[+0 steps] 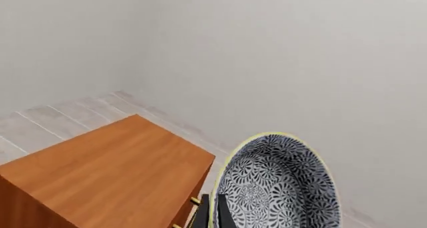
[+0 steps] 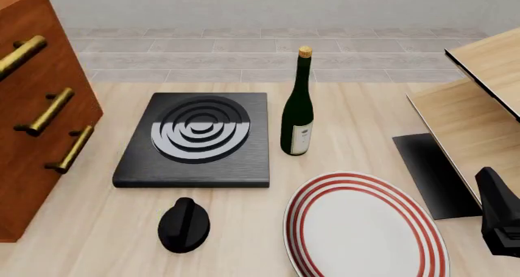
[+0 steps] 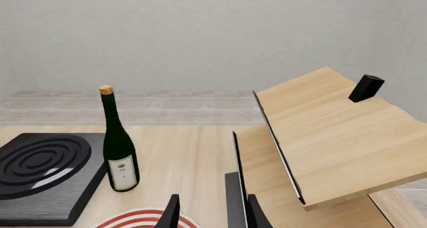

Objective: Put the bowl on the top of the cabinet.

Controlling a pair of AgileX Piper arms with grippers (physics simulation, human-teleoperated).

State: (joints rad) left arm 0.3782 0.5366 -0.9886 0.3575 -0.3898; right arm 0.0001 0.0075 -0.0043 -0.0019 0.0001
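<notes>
Left claw (image 1: 212,215) grips the bowl (image 1: 277,183) by its rim, one dark finger inside and one outside, and I hold it tipped on edge in the air, its black-and-white speckled pattern facing my left wrist camera. It hangs just beside and apart from the top of the reddish-brown cabinet (image 1: 107,173), off the drawer-front corner.

From the front camera I see neither that claw nor the bowl. At far left stands the cabinet (image 2: 33,125) with brass bar handles. Next sits a black hob plate (image 2: 196,140) with concentric rings, a black knob (image 2: 184,224) lying near it. A green wine bottle (image 2: 298,106) stands upright with a pale label too small to read. A white plate with red rings (image 2: 361,228) lies nearer me. A pale wood shelf unit (image 2: 479,106) fills the right.

Right claw (image 3: 212,210) hangs open, holding nothing.
</notes>
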